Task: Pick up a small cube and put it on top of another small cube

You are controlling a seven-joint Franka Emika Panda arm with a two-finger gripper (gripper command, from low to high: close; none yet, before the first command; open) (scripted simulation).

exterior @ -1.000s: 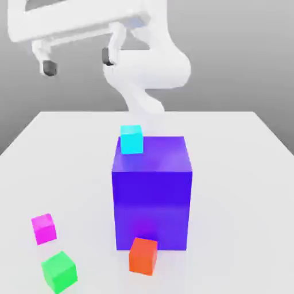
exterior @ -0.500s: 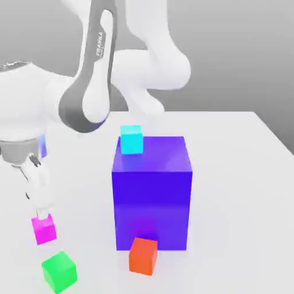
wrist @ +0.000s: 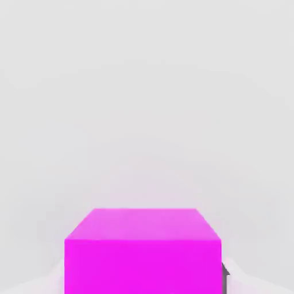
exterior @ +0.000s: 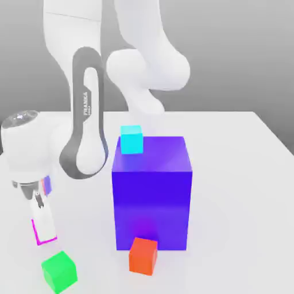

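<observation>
Tool [exterior: 45, 228] clenched on magenta cube [wrist: 143, 267], down at bench level, toward exterior view's left. Cube sits btwn the fingers; in exterior view mostly hidden behind the near one, only a magenta rim showing. Hand view: cube's top + one side face visible, dark bit of pad [wrist: 224, 278] against its flank.

Green cube [exterior: 59, 272] on bench [exterior: 241, 201], near magenta, closer to cam, turned at an angle. Big blue block [exterior: 152, 209] mid-bench, upright. Cyan cube [exterior: 131, 140] on top of block, at exterior view's left side. Red cube [exterior: 143, 256] on bench, cam side of block, slightly angled. Arm [exterior: 86, 115] reaches in from far side, w/ hand pointing down.
</observation>
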